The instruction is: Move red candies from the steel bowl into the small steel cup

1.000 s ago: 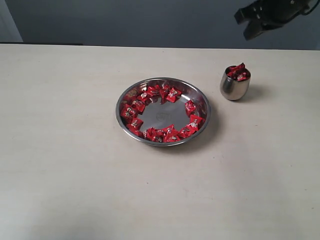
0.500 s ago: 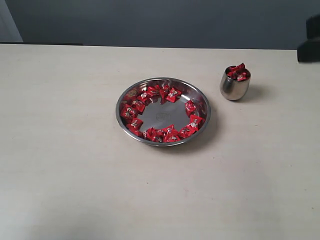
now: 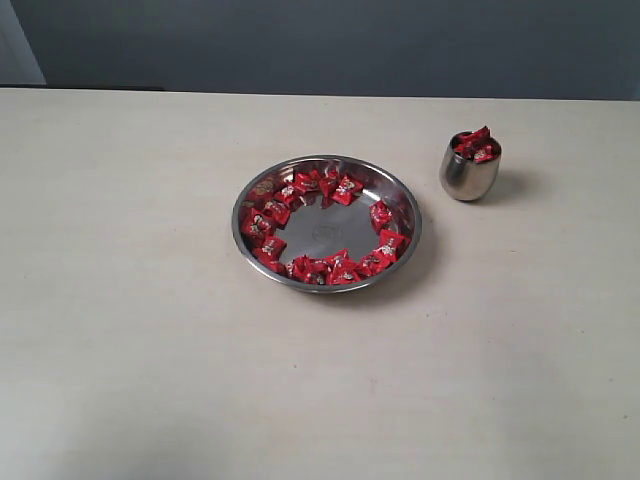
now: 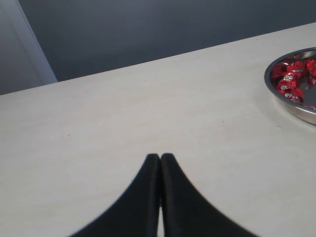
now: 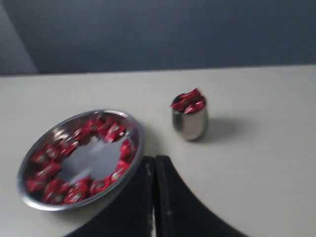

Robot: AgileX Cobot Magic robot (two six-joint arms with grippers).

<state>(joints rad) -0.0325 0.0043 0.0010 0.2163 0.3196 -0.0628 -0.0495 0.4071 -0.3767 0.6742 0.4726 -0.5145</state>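
Observation:
The steel bowl point(image 3: 327, 222) sits mid-table with several red candies point(image 3: 320, 268) ringed along its inner rim around a bare centre. To its right stands the small steel cup point(image 3: 470, 167), heaped with red candies point(image 3: 475, 145) that rise above its rim. Neither arm shows in the exterior view. In the right wrist view my right gripper point(image 5: 155, 160) is shut and empty, away from the bowl point(image 5: 79, 158) and the cup point(image 5: 190, 118). My left gripper point(image 4: 160, 158) is shut with nothing in it, over bare table, the bowl's rim point(image 4: 294, 106) off to one side.
The cream table point(image 3: 150, 350) spreads wide on all sides of the bowl and cup. A dark grey wall point(image 3: 320, 45) runs behind the table's far edge.
The right arm, seen above the cup at the top right one second ago, has drawn off to the right and left the exterior view. Bowl, cup and candies have not moved.

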